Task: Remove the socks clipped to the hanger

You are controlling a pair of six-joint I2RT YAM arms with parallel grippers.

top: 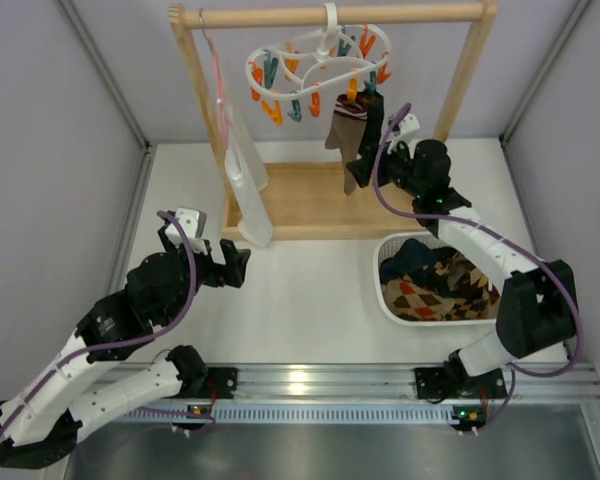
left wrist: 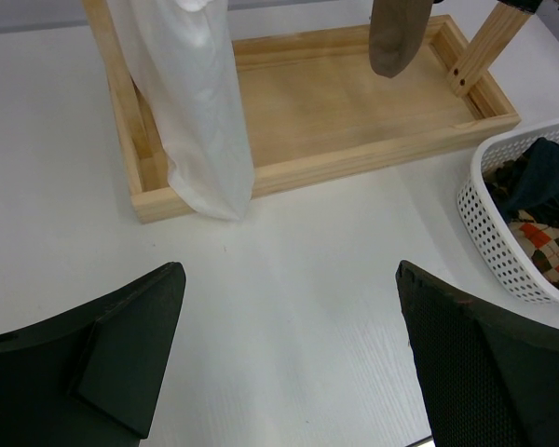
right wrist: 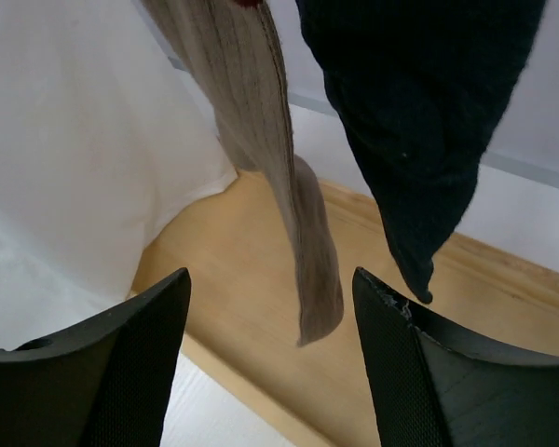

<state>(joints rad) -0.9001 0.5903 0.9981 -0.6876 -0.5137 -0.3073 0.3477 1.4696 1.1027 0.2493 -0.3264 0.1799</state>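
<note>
The white oval peg hanger (top: 315,62) with orange and teal clothespins hangs from the wooden rail. A taupe-brown sock (top: 342,128) and a black sock (top: 370,125) hang clipped at its right side. In the right wrist view the taupe sock (right wrist: 289,205) and the dark sock (right wrist: 419,121) hang just ahead of my open jaws. My right gripper (top: 365,160) is open and empty, right beside the hanging socks. My left gripper (top: 230,265) is open and empty, high over the table. Other socks (top: 435,280) lie in the white basket (top: 392,300).
A wooden rack with a tray base (top: 310,205) stands at the back. A long white cloth (top: 245,175) hangs from a thin pink hanger (top: 218,70) at the rack's left. In the left wrist view the cloth (left wrist: 200,112) and the basket (left wrist: 489,233) show.
</note>
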